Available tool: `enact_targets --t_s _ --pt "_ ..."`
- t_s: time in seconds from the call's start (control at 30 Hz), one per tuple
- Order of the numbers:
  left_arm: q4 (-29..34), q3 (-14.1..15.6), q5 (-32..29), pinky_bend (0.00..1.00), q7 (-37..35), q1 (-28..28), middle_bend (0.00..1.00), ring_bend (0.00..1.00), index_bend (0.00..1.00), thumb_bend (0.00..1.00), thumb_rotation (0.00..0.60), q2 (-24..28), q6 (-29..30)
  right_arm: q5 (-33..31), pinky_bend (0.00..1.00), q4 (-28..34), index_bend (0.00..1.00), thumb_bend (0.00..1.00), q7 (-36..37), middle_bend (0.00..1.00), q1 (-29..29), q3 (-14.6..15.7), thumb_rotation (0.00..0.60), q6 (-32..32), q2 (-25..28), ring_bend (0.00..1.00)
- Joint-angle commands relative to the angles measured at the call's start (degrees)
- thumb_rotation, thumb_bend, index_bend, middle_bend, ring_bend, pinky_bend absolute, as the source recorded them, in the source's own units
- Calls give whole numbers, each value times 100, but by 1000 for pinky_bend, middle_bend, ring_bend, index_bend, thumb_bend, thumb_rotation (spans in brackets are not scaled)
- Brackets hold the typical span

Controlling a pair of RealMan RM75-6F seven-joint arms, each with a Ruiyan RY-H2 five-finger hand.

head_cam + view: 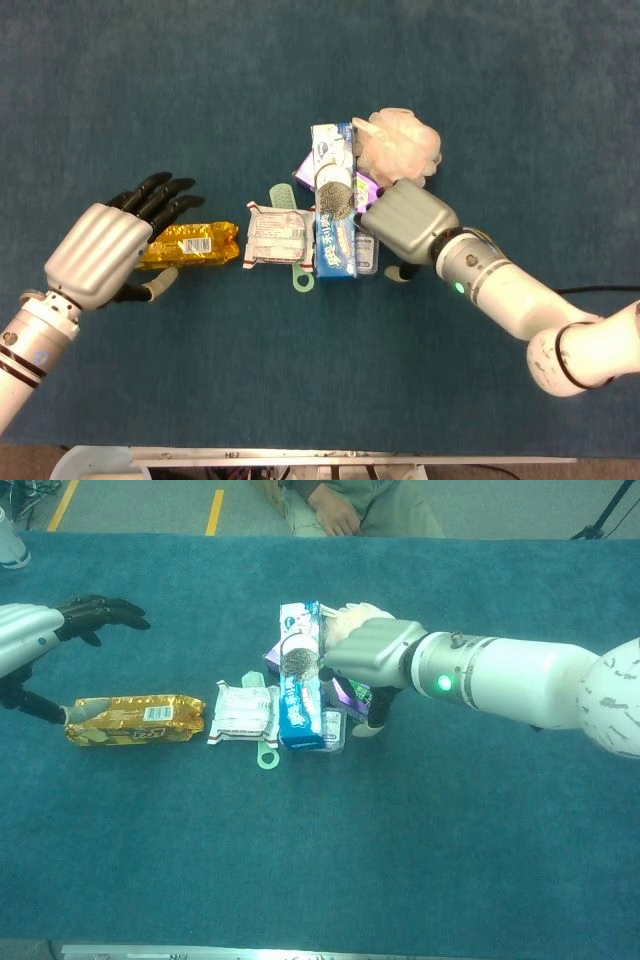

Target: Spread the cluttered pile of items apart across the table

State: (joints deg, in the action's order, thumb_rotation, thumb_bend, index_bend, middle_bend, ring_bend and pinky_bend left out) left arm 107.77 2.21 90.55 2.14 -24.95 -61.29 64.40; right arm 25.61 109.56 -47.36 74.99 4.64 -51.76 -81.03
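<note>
The pile sits mid-table. A blue cookie box (333, 218) (300, 695) lies nearly upright in the image, over a purple box (366, 186) and a clear case (366, 260). A pink loofah (402, 146) (346, 621) is behind them. My right hand (405, 222) (371, 655) presses its fingers against the blue box's right side, thumb down on the cloth and apart from the fingers. A white sachet (277, 236) (243, 712) and a green plastic piece (302, 279) lie left of the box. My left hand (110, 250) (40, 640) is open, fingers spread above the left end of a gold packet (192, 246) (135, 720).
The teal tablecloth (320, 400) stretches wide on all sides of the pile. In the chest view a seated person (350, 505) is beyond the far table edge. The near table edge (350, 458) runs along the bottom of the head view.
</note>
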Motion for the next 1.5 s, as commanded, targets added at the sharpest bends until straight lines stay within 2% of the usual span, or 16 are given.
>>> enact_targets --t_s 0.03,0.2,0.33,0.57,0.83,1.1,1.37,1.5 --pt "-2 -21 3 256 -18 -15 85 42 136 317 600 26 1 268 383 127 344 217 394 429 -187 -167 469 -87 203 294" --pt "-85 -63 162 256 -187 -162 86 42 137 317 600 66 -112 902 383 458 336 216 1144 429 -604 -379 470 -187 990 294" --pt "-314 -104 477 230 -553 -398 91 42 137 318 600 19 -241 1400 384 638 337 217 1586 429 -956 -355 470 -198 1612 294" --pt "-1039 -110 1209 211 -1185 -880 97 42 136 318 600 -315 -318 2190 384 803 336 216 2300 429 -1631 -263 469 -293 2443 294" --pt "-2040 40 2102 210 -1611 -1512 85 42 133 317 600 -898 -300 2955 386 764 337 217 3228 429 -2378 -336 473 -453 3216 294" --pt "-2923 29 2570 209 -1631 -2030 52 42 85 317 600 -1494 -98 3407 386 719 337 218 3659 429 -2787 -375 473 -266 3599 294" --pt "-4281 238 3389 209 -1724 -2648 33 42 38 318 600 -2060 560 3585 385 671 337 218 3818 429 -3048 -476 473 -108 3732 294" --pt "-4651 334 3518 209 -1801 -2865 32 42 38 318 600 -2268 711 3625 386 633 337 218 3905 429 -3140 -550 474 -48 3748 294"
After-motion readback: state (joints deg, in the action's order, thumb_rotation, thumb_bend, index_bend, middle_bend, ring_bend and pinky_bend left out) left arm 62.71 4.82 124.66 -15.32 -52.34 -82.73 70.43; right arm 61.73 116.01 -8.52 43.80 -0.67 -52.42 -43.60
